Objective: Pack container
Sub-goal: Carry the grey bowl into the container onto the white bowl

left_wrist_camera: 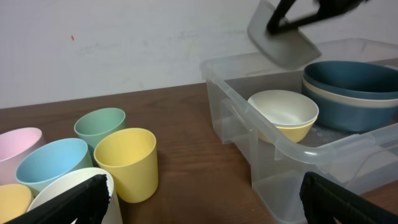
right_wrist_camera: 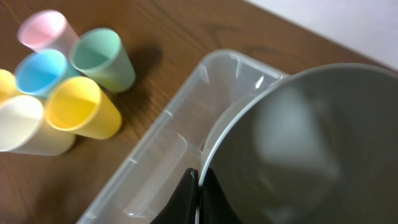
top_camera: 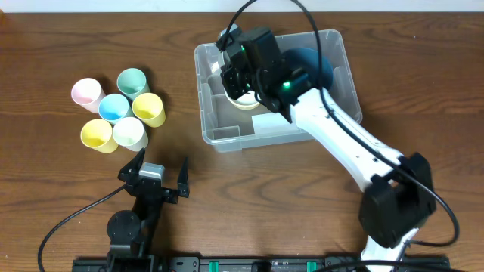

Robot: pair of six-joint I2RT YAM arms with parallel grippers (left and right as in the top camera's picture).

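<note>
The clear plastic container stands at mid table. A cream bowl and stacked dark blue bowls lie in it. My right gripper is shut on the rim of a grey bowl, held tilted above the container's left part. From the left wrist view that grey bowl hangs over the bin's rim. In the overhead view the right gripper covers the grey bowl. My left gripper stands open near the front edge with nothing between its fingers.
Several pastel cups cluster left of the container: pink, green, blue, yellow, another yellow and white. The white cup sits close to my left gripper's left finger. The right arm crosses the bin's right front corner.
</note>
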